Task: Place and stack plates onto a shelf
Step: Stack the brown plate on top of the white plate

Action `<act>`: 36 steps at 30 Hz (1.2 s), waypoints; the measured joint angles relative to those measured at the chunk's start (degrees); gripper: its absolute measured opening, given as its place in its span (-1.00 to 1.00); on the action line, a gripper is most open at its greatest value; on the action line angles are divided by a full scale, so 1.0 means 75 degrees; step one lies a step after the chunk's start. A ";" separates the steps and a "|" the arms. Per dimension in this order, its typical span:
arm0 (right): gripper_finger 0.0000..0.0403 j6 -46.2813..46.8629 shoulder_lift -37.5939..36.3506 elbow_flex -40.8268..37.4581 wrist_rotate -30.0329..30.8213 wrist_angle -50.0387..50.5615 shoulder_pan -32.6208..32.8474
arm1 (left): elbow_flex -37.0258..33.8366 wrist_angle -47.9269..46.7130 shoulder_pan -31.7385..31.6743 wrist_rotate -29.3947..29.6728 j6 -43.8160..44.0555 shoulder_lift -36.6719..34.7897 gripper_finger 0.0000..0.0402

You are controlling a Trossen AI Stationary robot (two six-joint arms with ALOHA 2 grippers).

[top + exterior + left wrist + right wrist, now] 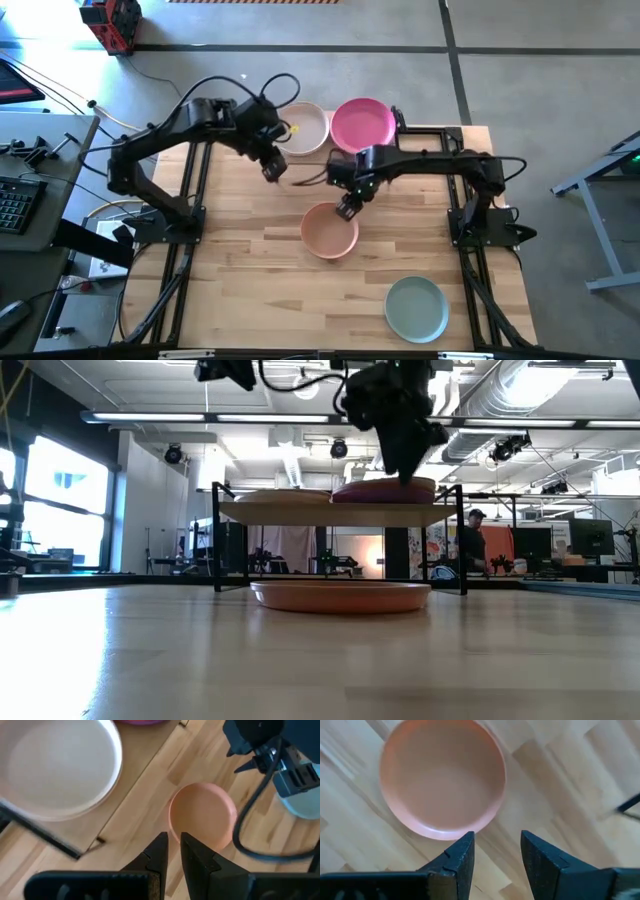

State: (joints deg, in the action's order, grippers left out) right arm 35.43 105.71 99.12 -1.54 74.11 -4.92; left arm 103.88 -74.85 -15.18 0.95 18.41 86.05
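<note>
Hovering above the table (250,280), the right end effector (347,207) hung just over the far rim of the round, shallow tan-pink matte plate (330,230), its two dark fingers (462,852) spread apart with only bare wood showing between them and nothing in their grip. That plate lay flat on the wooden table, just in front of the small light-wood shelf on thin black metal legs (330,512), apart from the fingers and a little ahead of them in the right wrist view (442,777). The left end effector (272,170) was raised near the front edge of the shelf, to the left of the right one, its fingers (157,852) drawn close with a narrow gap and empty. On the shelf sat a round pale cream plate (305,128) on the left and a round magenta plate (362,122) beside it on the right, near each other. A round pale teal plate (417,308) lay well apart, toward the table's near right corner. Between the tan-pink plate and the shelf nothing stood but the two arms themselves. In the low view a person (478,540) stood in the room far beyond the table.
</note>
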 joint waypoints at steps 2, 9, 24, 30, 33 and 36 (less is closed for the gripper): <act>-0.32 0.0292 0.0000 -0.0370 -0.0033 -0.0260 0.0089 | 0.0000 -0.0244 0.0215 0.0274 0.0135 -0.0075 -0.81; -0.32 0.1003 0.0000 -0.1606 -0.0032 -0.1267 0.0451 | 0.0000 -0.0860 0.0981 0.1041 0.0842 -0.0188 -0.81; -0.32 0.2155 -0.0003 -0.3710 -0.0026 -0.3811 0.0672 | 0.0000 -0.0973 0.2225 0.1180 0.1671 -0.0188 -0.81; -0.32 0.2482 -0.0003 -0.4221 -0.0026 -0.4410 0.0672 | 0.0000 -0.0971 0.2606 0.1180 0.1745 -0.0185 -0.81; -0.32 0.2482 -0.0003 -0.4316 0.0106 -0.4558 0.0672 | 0.0000 -0.0970 0.2709 0.1181 0.1821 -0.0185 -0.81; -0.32 0.2482 0.0023 -0.4353 0.0150 -0.4639 0.0670 | 0.0000 -0.0968 0.2756 0.1244 0.1928 -0.0182 -0.81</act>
State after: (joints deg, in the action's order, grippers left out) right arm 54.04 105.88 66.47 -0.42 39.31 0.11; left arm 103.88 -82.11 5.50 10.28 32.87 84.68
